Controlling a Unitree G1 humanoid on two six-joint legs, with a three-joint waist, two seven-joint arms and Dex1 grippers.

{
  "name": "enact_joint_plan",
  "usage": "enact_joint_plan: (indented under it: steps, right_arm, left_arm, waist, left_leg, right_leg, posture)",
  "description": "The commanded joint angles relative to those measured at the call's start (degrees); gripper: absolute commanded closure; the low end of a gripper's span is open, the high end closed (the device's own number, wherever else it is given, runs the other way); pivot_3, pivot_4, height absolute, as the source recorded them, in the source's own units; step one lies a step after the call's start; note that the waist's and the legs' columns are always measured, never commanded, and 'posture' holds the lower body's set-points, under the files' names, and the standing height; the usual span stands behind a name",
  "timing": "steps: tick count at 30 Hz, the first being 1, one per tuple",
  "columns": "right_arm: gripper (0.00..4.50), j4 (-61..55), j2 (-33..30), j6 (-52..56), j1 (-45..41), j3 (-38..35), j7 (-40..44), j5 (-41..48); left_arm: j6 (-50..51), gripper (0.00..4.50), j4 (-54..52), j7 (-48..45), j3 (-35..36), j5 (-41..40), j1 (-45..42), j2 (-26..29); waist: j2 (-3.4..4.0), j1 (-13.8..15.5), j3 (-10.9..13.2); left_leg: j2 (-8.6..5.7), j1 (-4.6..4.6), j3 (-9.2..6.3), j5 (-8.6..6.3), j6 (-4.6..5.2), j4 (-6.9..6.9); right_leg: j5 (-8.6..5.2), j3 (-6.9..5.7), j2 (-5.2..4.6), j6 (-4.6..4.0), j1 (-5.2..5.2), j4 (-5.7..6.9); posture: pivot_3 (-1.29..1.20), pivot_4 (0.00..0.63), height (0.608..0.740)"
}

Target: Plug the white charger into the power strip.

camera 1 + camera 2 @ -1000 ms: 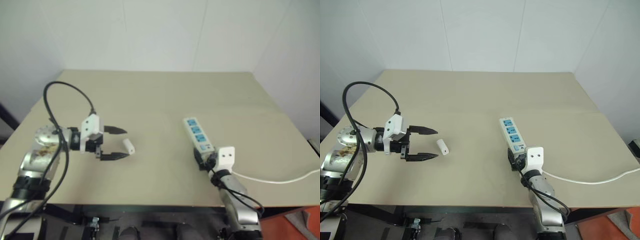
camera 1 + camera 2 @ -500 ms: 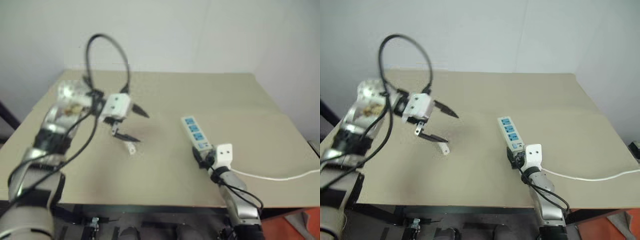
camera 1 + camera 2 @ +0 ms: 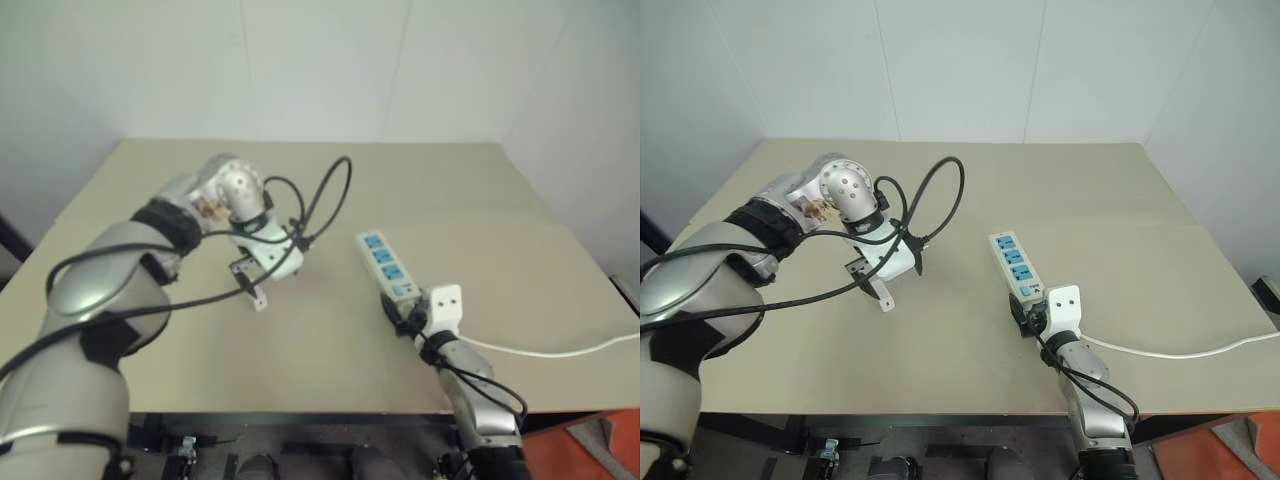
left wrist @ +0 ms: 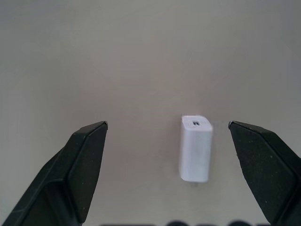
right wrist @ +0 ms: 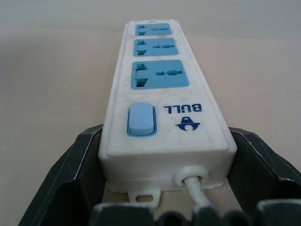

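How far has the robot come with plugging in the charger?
Done: the right gripper is shut on the cord end of the power strip. In hand: the open left gripper hangs over the white charger, which lies on the table. Left: gripping, carrying, plugging it in.

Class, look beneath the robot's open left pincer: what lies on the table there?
The white charger lies on the bare table, between the open left pincer's fingers. Its underside is hidden.
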Motion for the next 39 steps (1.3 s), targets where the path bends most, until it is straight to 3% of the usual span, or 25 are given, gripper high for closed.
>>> enact_joint_plan:
  steps: [1, 15, 30, 39]
  right_arm:
    - [1.06, 0.34, 0.58, 2.37, 1.42, 0.77, 0.25, 0.86]
    - [1.06, -1.5, 0.05, 3.47, 2.44, 0.39, 0.06, 0.67]
    - [1.06, -2.89, 0.78, 4.35, 4.0, 0.59, -0.9, 0.41]
    - [1.06, -3.04, 1.19, 4.88, 4.11, 0.68, -1.23, 0.5]
  left_arm:
    - [-3.52, 0.0, 1.7, -0.17, -2.38, -0.14, -2.04, -0.51]
    - [-13.07, 0.0, 9.5, -0.17, 0.3, 11.01, -0.4, -5.5]
    - [-13.59, 0.0, 11.98, 1.34, 9.23, 26.43, 3.33, -9.25]
    - [-13.14, 0.0, 12.59, 5.79, 11.12, 34.44, 3.99, -10.59]
  waist:
    - [0.0, -0.02, 0.0]
    - [-0.01, 0.79, 0.0]
    - [-0.02, 0.9, 0.0]
    - [-0.02, 0.91, 0.0]
  left_leg:
    - [0.0, 0.01, 0.0, 0.0, 0.0, -0.01]
    - [-0.01, -0.02, -0.01, 0.0, 0.01, 0.0]
    - [-0.01, -0.03, -0.04, 0.0, 0.01, 0.01]
    - [-0.01, -0.02, -0.05, 0.0, 0.01, 0.01]
  right_leg:
    - [0.0, 0.0, 0.0, 0.0, 0.0, 0.0]
    - [0.0, -0.01, 0.0, 0.0, -0.02, 0.0]
    - [-0.01, -0.04, 0.0, 0.01, -0.01, 0.01]
    - [-0.01, -0.05, 0.0, 0.01, 0.0, 0.02]
  posture:
    - [0.0, 0.15, 0.74]
    - [0.0, 0.15, 0.74]
    - [0.0, 0.15, 0.74]
    - [0.0, 0.15, 0.74]
